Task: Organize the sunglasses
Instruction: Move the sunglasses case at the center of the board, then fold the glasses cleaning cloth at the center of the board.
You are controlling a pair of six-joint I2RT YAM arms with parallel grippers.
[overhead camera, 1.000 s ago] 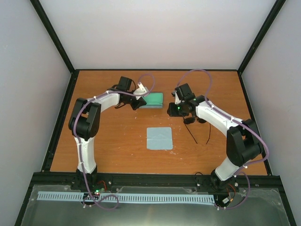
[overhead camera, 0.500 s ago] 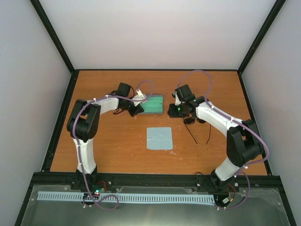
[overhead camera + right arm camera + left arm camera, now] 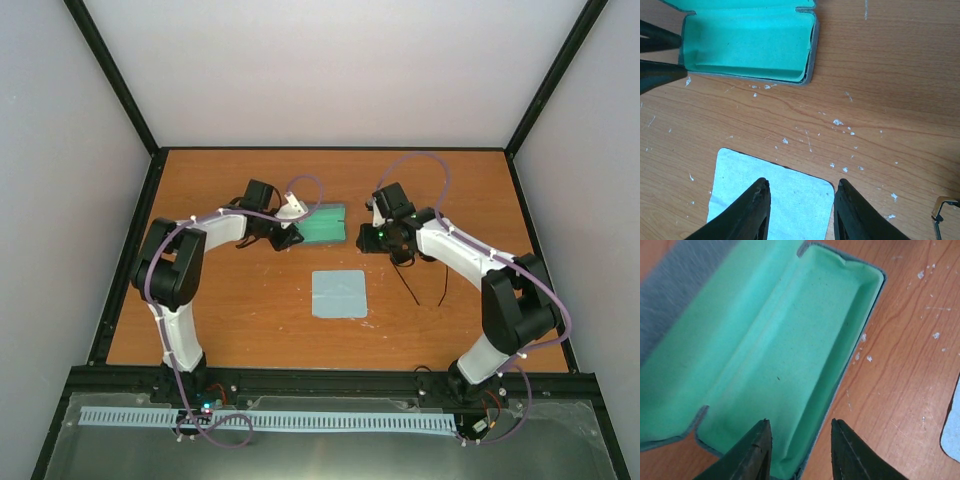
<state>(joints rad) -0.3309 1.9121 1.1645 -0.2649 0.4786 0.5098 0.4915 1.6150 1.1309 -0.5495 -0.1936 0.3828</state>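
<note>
The sunglasses point(image 3: 405, 257) lie on the table under my right forearm, with their thin black temple arms point(image 3: 412, 286) pointing toward the near edge. Only a corner of them shows at the bottom right of the right wrist view point(image 3: 942, 212). The blue-grey case point(image 3: 325, 225) lies open flat, its green lining up point(image 3: 790, 340) point(image 3: 747, 47). My left gripper point(image 3: 288, 233) point(image 3: 801, 424) is open at the case's left end, its fingers straddling the end of one wall. My right gripper point(image 3: 384, 236) point(image 3: 801, 184) is open and empty, above the cloth's far edge.
The pale blue cloth point(image 3: 339, 293) point(image 3: 770, 200) lies flat in the middle of the table, its corner at the right edge of the left wrist view point(image 3: 952, 437). White specks dot the wood. Black frame rails point(image 3: 130, 250) border the table.
The case lid has gone from part raised to lying flat open. My left gripper has drawn back a little to the left end of the case. The right arm has hardly moved.
</note>
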